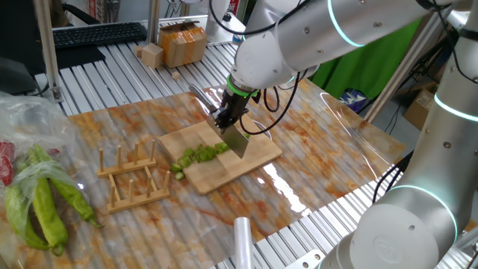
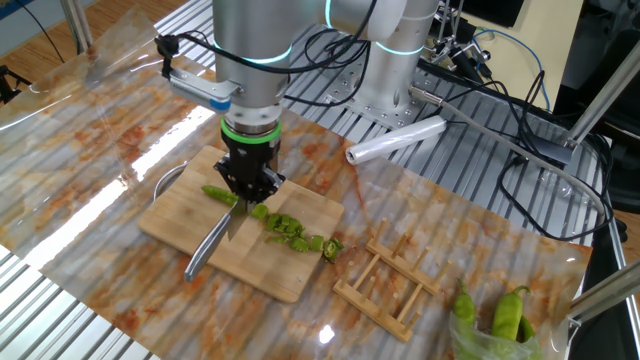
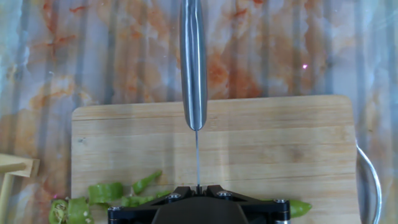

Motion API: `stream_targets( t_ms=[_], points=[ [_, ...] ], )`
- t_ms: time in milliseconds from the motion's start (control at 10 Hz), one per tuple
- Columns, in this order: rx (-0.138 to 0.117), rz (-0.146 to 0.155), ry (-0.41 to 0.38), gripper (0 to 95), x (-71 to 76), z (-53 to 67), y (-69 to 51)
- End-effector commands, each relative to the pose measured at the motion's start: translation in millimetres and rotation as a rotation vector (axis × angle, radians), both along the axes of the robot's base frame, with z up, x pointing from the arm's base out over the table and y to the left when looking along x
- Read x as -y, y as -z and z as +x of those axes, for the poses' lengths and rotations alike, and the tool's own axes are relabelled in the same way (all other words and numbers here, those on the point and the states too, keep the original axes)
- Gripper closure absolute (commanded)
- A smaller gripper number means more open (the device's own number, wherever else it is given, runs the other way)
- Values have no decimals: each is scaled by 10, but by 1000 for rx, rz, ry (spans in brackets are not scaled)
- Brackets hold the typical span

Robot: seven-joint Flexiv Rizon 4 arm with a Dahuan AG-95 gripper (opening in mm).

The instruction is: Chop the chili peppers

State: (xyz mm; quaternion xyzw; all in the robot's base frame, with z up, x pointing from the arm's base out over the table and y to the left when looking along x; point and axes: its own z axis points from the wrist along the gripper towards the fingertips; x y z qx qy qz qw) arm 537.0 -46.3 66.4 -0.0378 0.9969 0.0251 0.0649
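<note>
My gripper (image 2: 247, 186) is shut on a steel knife (image 2: 222, 235), blade edge down just above the wooden cutting board (image 2: 180, 215). The slim green chili lies across the board under the blade; its uncut end (image 2: 217, 193) sticks out on one side, and several cut chunks (image 2: 290, 229) lie on the other. In the one fixed view the gripper (image 1: 227, 116) holds the knife blade (image 1: 237, 142) beside the chunks (image 1: 200, 155). In the hand view the knife handle (image 3: 193, 59) points away, the gripper (image 3: 198, 188) is at the bottom, the chunks (image 3: 99, 196) at lower left and the chili tip (image 3: 300, 207) at lower right.
A wooden rack (image 1: 131, 177) stands next to the board. Thick uncut green peppers (image 1: 45, 205) lie in a plastic bag at the table's end, also in the other fixed view (image 2: 505, 315). A film roll (image 2: 395, 140) lies near the robot base. A metal loop (image 3: 371, 174) is beside the board.
</note>
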Motion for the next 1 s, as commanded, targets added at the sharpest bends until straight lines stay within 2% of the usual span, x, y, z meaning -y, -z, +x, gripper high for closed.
stream_targets(
  t_ms=[100, 200, 300, 400, 500, 600, 800, 1000],
  points=[
    [9, 1, -2, 950, -1, 16, 117],
    [12, 5, -2, 950, -4, 11, 242],
    [33, 13, 5, 950, -23, 15, 385],
    [38, 16, 9, 950, -33, 20, 443],
    [33, 16, 11, 950, -39, 25, 447],
    [47, 7, 14, 950, -40, 32, 435],
    [43, 1, 13, 950, -33, 90, 397],
    [49, 8, 19, 950, -48, 22, 396]
  ],
)
